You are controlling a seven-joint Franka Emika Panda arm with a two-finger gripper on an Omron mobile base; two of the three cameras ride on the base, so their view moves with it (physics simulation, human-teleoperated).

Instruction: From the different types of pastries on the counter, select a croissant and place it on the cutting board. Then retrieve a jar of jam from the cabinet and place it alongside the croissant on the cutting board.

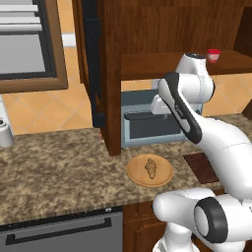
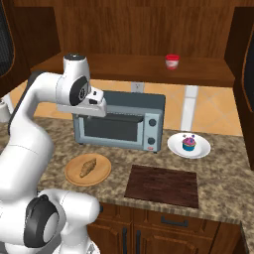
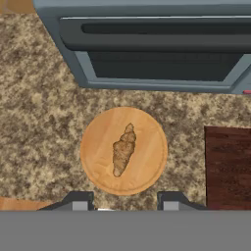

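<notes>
The golden-brown croissant (image 1: pixel 151 167) (image 2: pixel 88 167) (image 3: pixel 123 149) lies on a round light-tan plate (image 1: pixel 138 178) (image 2: pixel 103 172) (image 3: pixel 149 127) on the granite counter (image 1: pixel 59 167) (image 2: pixel 223 168). My gripper (image 3: pixel 126 202) hangs high above the plate, open, with nothing between its fingertips (image 3: pixel 81 200). The dark cutting board (image 1: pixel 202 167) (image 2: pixel 161 186) (image 3: pixel 228 166) lies bare to the plate's right. The red jam jar (image 1: pixel 213 55) (image 2: pixel 171 62) stands on the cabinet shelf (image 1: pixel 147 66) (image 2: pixel 124 67). The blue-wrapped cupcake (image 2: pixel 188 143) sits on a white plate (image 2: pixel 174 148).
A grey toaster oven (image 1: pixel 147 125) (image 2: pixel 119 126) (image 3: pixel 157 49) stands behind the round plate, under the shelf. The dark cabinet's open left door hangs above the counter left of the oven. A dishwasher front (image 1: pixel 59 234) sits below the counter edge.
</notes>
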